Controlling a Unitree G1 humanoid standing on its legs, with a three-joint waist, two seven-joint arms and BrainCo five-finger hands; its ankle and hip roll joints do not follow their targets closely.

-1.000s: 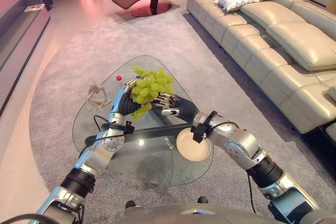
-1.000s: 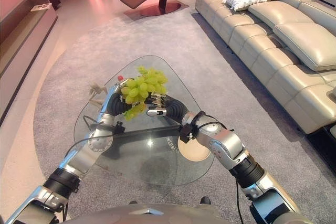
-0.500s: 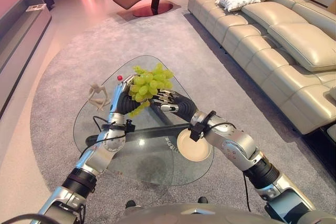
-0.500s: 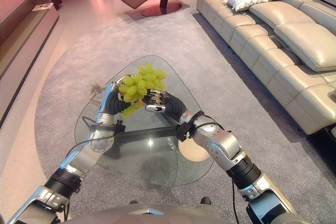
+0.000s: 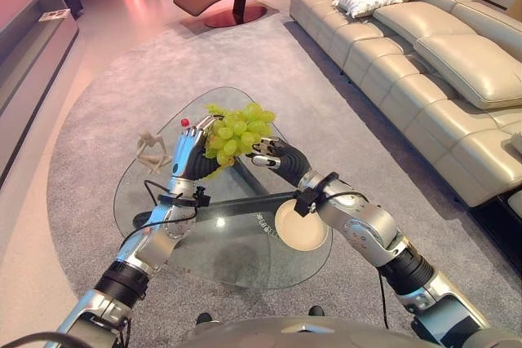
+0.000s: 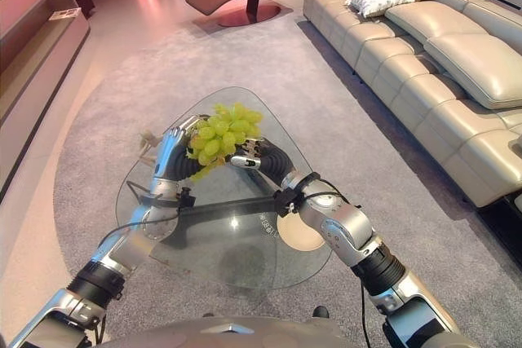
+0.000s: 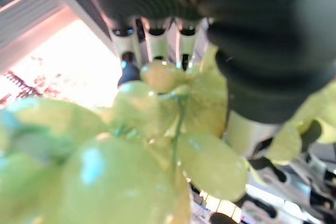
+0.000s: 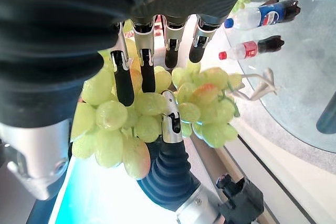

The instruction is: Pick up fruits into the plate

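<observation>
A bunch of green grapes (image 5: 238,130) hangs in the air over the far part of the glass table (image 5: 204,250). My left hand (image 5: 190,156) stands upright on its left side, fingers and thumb curled round the bunch (image 7: 157,129). My right hand (image 5: 274,155) touches it from the right, with its fingers spread open. The round cream plate (image 5: 300,226) lies on the glass nearer to me, under my right forearm, with nothing on it.
A small pale figurine (image 5: 151,149) and a red-capped bottle (image 5: 185,122) stand on the table's far left. A second, blue-capped bottle (image 8: 262,13) lies close by. A dark bar (image 5: 236,201) runs under the glass. A cream sofa (image 5: 424,55) lines the right.
My left hand has raised the grapes a little and carried them slightly farther from me. The right hand has slid up closer to the bunch.
</observation>
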